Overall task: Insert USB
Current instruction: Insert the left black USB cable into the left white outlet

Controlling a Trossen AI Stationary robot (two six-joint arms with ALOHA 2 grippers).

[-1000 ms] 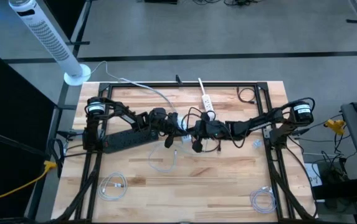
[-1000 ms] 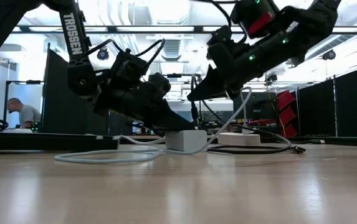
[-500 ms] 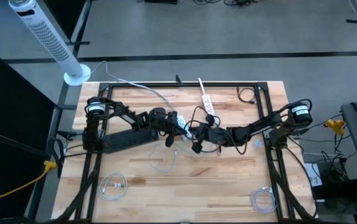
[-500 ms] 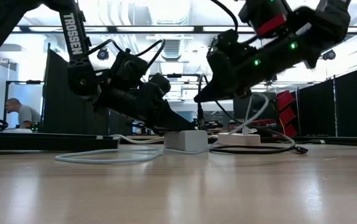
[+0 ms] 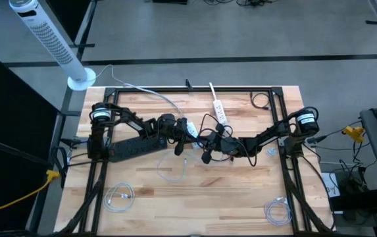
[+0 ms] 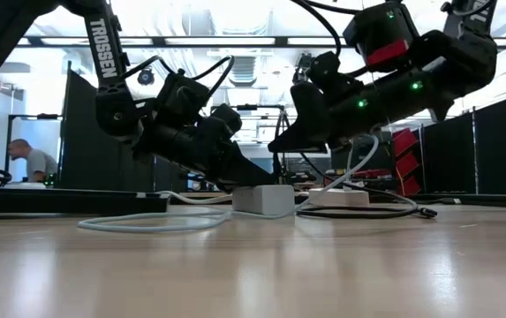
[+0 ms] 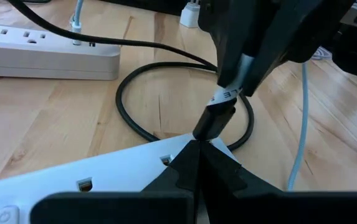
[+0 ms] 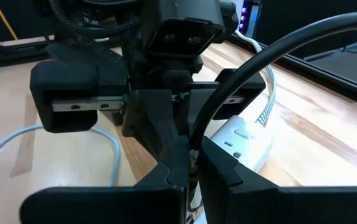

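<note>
At the centre of the high view, the left gripper [image 5: 187, 127] pins the white USB hub [image 6: 264, 199] flat on the table [image 5: 241, 191], fingers closed narrowly on it. The right gripper [image 5: 208, 140] meets it from the right, its fingers clamped on the black USB plug [image 7: 218, 117], whose tip touches the hub's edge. A white power strip [image 5: 218, 109] lies just above.
</note>
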